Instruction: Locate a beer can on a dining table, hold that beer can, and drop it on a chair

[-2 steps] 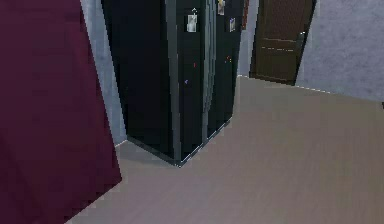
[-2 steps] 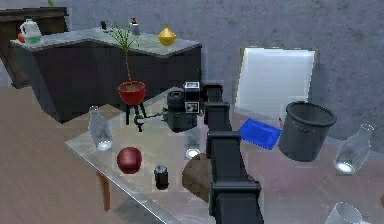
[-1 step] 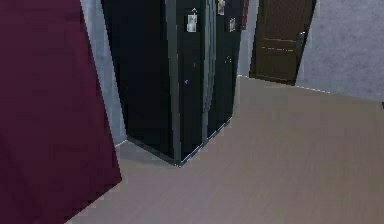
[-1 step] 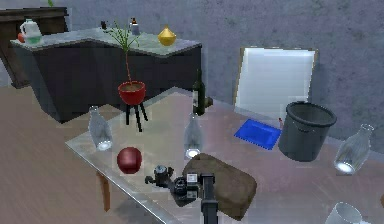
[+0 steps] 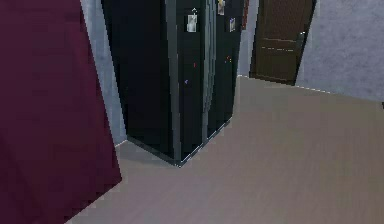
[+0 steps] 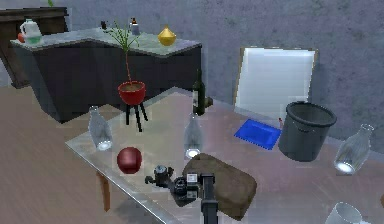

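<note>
Dark hand (image 6: 156, 180), rounded brown lump (image 6: 228, 180), glass tabletop (image 6: 165, 140)

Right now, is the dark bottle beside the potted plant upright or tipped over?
Upright: the dark bottle stands on its base, neck pointing up.

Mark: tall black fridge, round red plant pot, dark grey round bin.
Tall black fridge (image 5: 140, 80), forward view, on its side panel.
Round red plant pot (image 6: 131, 92), arm side view, on its front wall.
Dark grey round bin (image 6: 303, 140), arm side view, outer wall.
</note>
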You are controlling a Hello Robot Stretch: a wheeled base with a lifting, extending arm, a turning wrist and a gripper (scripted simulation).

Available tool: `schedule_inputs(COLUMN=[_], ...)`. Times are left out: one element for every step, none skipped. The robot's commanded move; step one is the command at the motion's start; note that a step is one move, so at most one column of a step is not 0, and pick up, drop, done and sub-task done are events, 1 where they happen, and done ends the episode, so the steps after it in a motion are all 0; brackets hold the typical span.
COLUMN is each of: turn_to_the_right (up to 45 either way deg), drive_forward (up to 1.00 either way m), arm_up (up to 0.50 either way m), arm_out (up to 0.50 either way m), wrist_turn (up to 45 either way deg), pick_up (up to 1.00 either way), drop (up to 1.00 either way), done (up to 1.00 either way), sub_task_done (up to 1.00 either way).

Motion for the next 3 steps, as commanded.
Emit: schedule_inputs(turn_to_the_right=[0.0,0.0,0.0], drive_forward=[0.00,0.00,0.00], arm_up=[0.10,0.26,0.00], arm_out=[0.00,0.00,0.00], wrist_turn=[0.0,0.0,-45.0], pick_up=[0.00,0.00,0.00], drop=[0.00,0.00,0.00], done=[0.00,0.00,0.00], sub_task_done=[0.00,0.00,0.00])
